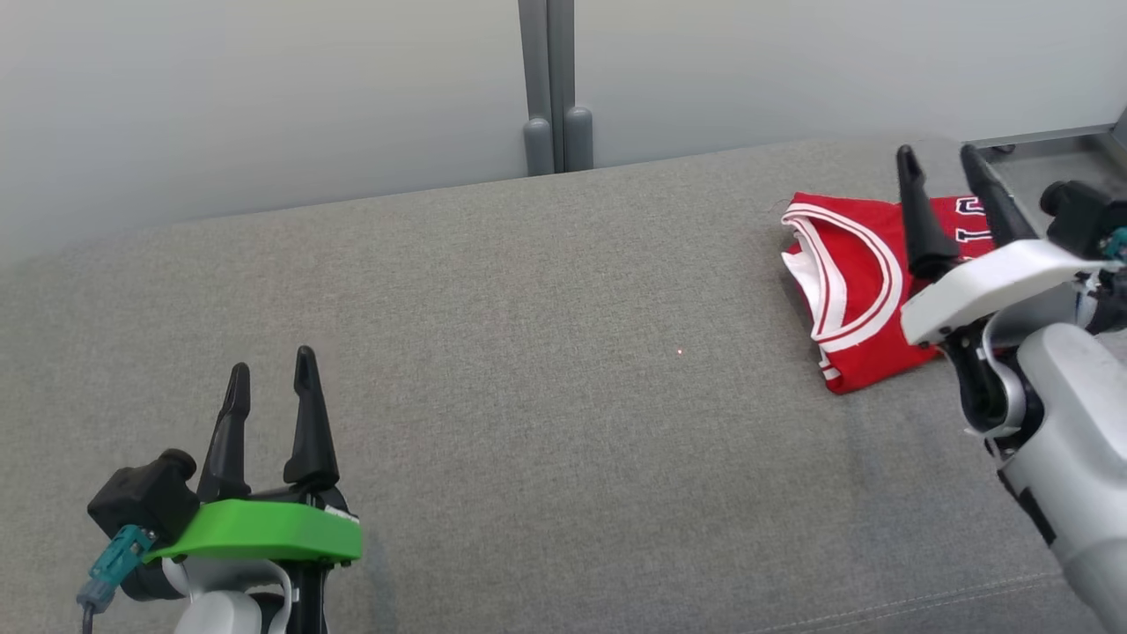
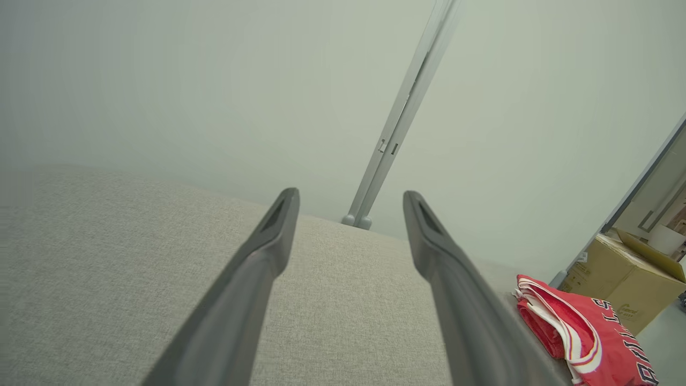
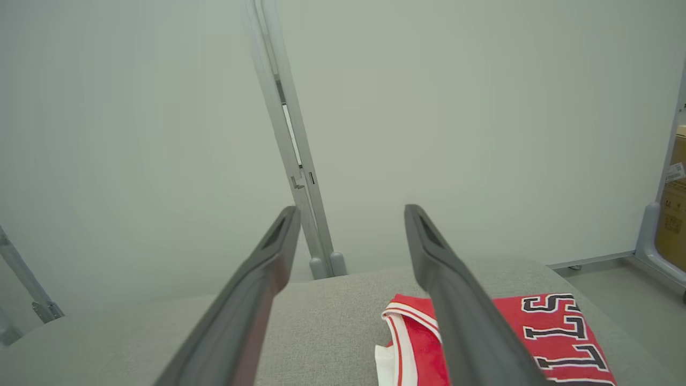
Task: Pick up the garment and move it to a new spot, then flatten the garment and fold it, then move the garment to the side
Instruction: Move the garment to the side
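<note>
Here we find the red shirt [image 1: 854,282] lying folded on the far right part of the grey cushion [image 1: 528,370], close to its right end, with white trim around the neck opening and dark letters edged in white near its far side. Our right gripper [image 1: 937,151] hangs over the right part of the shirt, its two dark fingers spread apart and holding nothing. In the right wrist view we see red cloth under the right finger and bare cushion between the two. Our left gripper [image 1: 273,361] sits well apart at the near left, over bare cushion, its fingers likewise spread and empty. Beyond the cushion's far edge we see a pale wall [image 1: 264,88] with a grey post [image 1: 550,79] running up it. In the left wrist view a cardboard box [image 2: 616,279] stands on the floor past the shirt.
</note>
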You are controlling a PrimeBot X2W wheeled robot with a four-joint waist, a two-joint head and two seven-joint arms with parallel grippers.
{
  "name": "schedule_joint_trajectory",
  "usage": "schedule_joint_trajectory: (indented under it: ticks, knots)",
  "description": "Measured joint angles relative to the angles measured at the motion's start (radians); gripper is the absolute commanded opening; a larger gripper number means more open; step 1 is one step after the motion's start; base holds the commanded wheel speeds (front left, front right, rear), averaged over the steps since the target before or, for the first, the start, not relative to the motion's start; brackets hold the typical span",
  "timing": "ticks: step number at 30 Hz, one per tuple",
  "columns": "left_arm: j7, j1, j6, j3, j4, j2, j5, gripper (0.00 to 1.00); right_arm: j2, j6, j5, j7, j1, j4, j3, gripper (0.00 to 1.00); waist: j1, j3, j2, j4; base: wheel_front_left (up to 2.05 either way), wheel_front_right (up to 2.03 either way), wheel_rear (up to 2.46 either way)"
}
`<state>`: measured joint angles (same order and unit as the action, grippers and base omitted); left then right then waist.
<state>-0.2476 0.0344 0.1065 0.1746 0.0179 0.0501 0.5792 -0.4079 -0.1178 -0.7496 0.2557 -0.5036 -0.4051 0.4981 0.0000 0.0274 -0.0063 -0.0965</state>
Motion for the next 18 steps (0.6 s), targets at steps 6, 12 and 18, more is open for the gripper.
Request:
schedule_joint_trajectory:
  ticks: [6,12,18]
  knots:
    - [-0.001,-0.026,0.001,-0.006,0.009,0.001,-0.026,1.0,0.052,-0.007,0.074,0.0,0.125,0.083,-0.023,1.0,0.0,0.007,0.0,0.016,0.0,0.0,0.0]
    - [-0.001,-0.071,0.009,-0.004,0.035,0.003,-0.055,1.0,0.095,-0.007,0.15,0.0,0.228,0.137,-0.059,1.0,0.0,0.011,0.0,0.044,0.0,0.0,0.0]
    - [-0.001,-0.12,0.01,-0.007,0.054,0.01,-0.067,1.0,0.141,-0.007,0.213,0.0,0.341,0.146,-0.102,1.0,0.0,0.017,0.0,0.071,0.0,0.0,0.0]
